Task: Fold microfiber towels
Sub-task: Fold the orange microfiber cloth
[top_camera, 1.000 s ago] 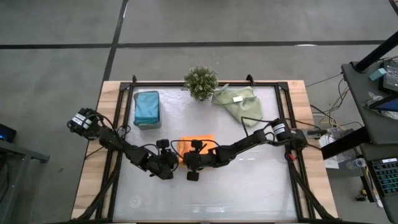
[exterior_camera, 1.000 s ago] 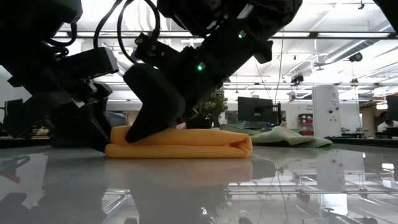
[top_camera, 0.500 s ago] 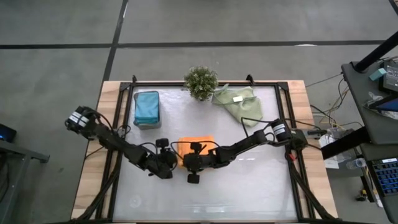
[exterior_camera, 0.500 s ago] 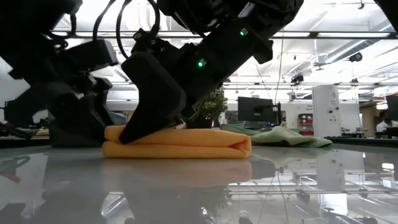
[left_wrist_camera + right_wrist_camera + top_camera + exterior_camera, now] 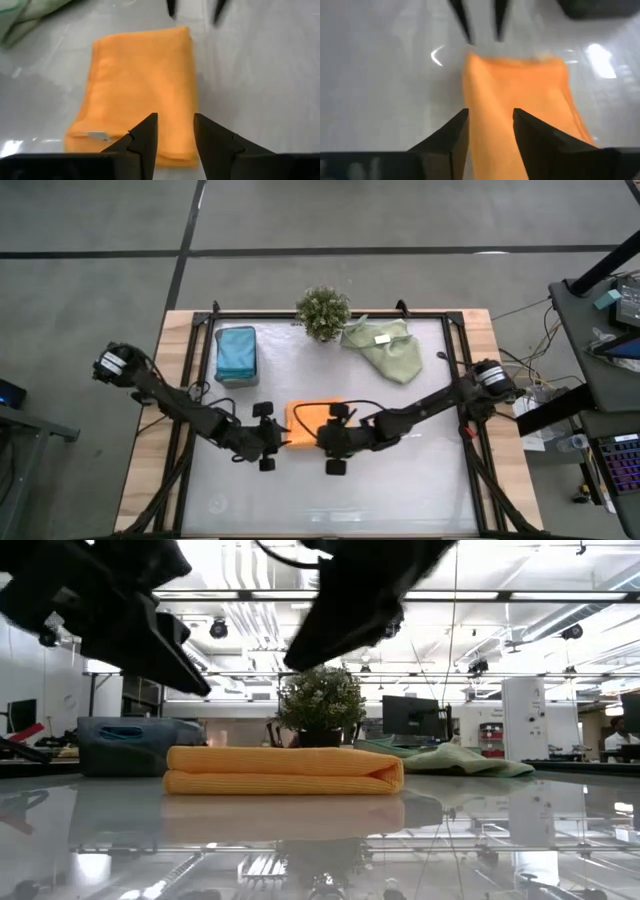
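The orange towel (image 5: 316, 419) lies folded flat on the table's middle; it also shows in the low view (image 5: 285, 770). My left gripper (image 5: 274, 438) hovers open just off its left near corner, and its wrist view (image 5: 175, 117) looks down over the towel (image 5: 142, 85). My right gripper (image 5: 332, 443) hovers open at the towel's near right side, with the towel (image 5: 520, 105) below its fingertips (image 5: 490, 112). Both are above the towel and touch nothing. Teal towels (image 5: 236, 352) lie stacked in a tray. A sage-green towel (image 5: 388, 350) with a white tag (image 5: 381, 338) lies crumpled at the far right.
A small bushy plant (image 5: 323, 311) stands at the far edge's middle. The dark grey tray (image 5: 237, 378) with the teal stack is at the far left. The table's metal frame (image 5: 455, 330) runs round its edges. Bare tabletop (image 5: 400, 490) lies toward the near edge.
Both grippers have risen off the orange towel, on which they rested a second ago. My right gripper has also gone toward the table's right edge. The towel stays folded and flat where it was.
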